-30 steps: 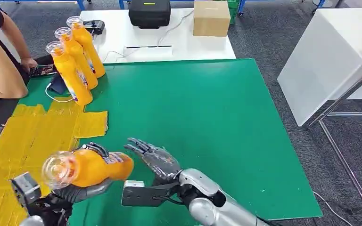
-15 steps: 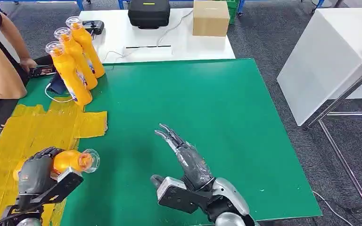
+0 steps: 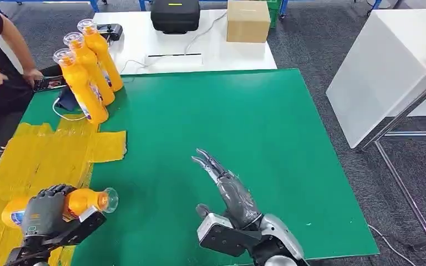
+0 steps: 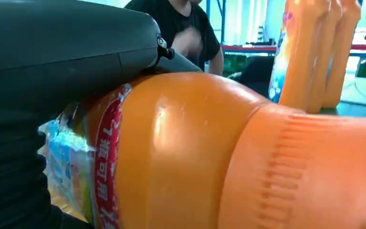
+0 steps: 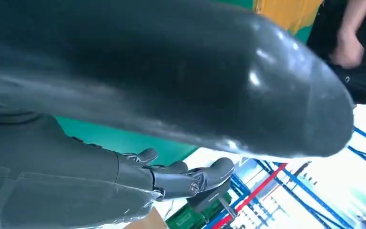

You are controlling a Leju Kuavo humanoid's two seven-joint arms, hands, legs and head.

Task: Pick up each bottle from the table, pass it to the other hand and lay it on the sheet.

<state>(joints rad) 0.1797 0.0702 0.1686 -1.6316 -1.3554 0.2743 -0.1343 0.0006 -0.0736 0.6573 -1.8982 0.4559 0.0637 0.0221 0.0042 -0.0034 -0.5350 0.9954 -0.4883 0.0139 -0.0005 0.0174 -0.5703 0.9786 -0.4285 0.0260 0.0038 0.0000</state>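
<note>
My left hand grips an orange bottle lying on its side over the yellow sheet, its clear cap pointing toward the green mat. Up close the bottle has a red and blue label under my dark fingers. My right hand hovers open above the green mat, fingers stretched forward and holding nothing; its fingers show apart. Three more orange bottles stand upright in a row at the mat's far left corner.
A green mat covers the table. Beyond it a white table carries a black case, a cardboard box and cables. A person in black sits at the far left. A white table stands to the right.
My left hand has carried the bottle left and down over the yellow sheet, turning its cap to the right. My right hand has drawn back to the right, fingers opened out.
</note>
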